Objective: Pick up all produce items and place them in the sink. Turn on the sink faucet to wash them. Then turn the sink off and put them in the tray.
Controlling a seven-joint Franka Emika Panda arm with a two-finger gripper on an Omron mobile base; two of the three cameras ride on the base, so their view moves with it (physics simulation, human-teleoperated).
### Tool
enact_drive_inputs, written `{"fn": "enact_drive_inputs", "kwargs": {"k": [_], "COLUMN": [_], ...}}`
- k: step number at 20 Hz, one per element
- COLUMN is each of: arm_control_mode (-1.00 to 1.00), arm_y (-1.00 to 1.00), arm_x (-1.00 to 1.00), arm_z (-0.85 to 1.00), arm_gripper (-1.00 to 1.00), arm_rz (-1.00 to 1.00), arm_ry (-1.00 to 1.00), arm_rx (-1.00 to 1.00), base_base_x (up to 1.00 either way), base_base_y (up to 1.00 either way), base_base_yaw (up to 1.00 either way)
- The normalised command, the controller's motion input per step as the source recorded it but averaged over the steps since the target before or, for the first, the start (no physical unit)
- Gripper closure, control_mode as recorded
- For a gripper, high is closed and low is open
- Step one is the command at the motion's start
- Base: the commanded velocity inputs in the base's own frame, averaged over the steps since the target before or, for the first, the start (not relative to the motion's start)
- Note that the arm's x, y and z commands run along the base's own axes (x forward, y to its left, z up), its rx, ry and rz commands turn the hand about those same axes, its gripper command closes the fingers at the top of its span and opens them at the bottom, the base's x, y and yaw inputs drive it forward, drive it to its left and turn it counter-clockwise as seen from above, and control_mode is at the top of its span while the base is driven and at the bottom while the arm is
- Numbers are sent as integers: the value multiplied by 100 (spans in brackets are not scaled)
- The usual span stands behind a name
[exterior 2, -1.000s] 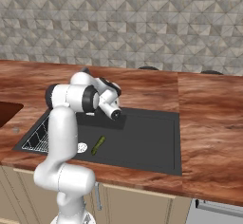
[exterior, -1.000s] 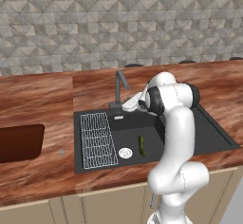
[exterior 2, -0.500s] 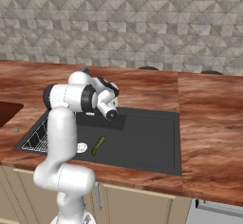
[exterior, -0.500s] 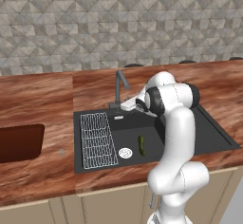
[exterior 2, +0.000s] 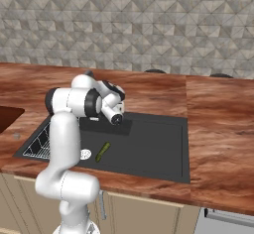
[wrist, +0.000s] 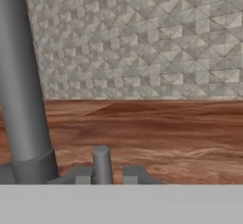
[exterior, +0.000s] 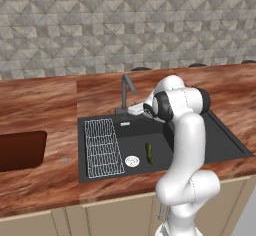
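Wood countertop (exterior: 45, 105) across the middle of both base views, under a grey tiled wall (exterior: 125, 25). Black sink (exterior: 225, 142) centre frame in the left base view, white wire rack (exterior: 102, 147) along its left side, round silver drain (exterior: 132, 161) toward the lower middle. Dark reddish-brown tray (exterior: 20, 150) at the left edge, well apart from the basin. Slim grey sink faucet (exterior: 126, 92) upright at the basin's back rim, also the thick grey column at the left of the hand view (wrist: 23, 90). Gripper (exterior: 134, 111) just beside the faucet base; cannot tell from the views whether its jaws stand open or closed. Small dark-green cucumber (exterior: 149, 153) flat on the basin floor just right of the drain, lower centre (exterior 2: 102, 151).
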Motion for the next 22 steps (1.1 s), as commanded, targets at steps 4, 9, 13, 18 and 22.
{"fn": "enact_drive_inputs", "kwargs": {"k": [4, 9, 13, 18, 22], "arm_control_mode": [-100, -100, -100, -100, -100], "arm_y": [-62, -62, -63, -62, -61], "arm_x": [2, 4, 2, 2, 2], "arm_z": [-1, -8, -15, -17, -20], "arm_gripper": [100, 100, 100, 100, 100], "arm_rz": [-1, 0, 0, 0, 0], "arm_ry": [5, 7, 7, 7, 8], "arm_rx": [10, 10, 10, 10, 9], "base_base_x": [0, 0, 0, 0, 0], "base_base_y": [0, 0, 0, 0, 0], "base_base_yaw": [0, 0, 0, 0, 0]}}
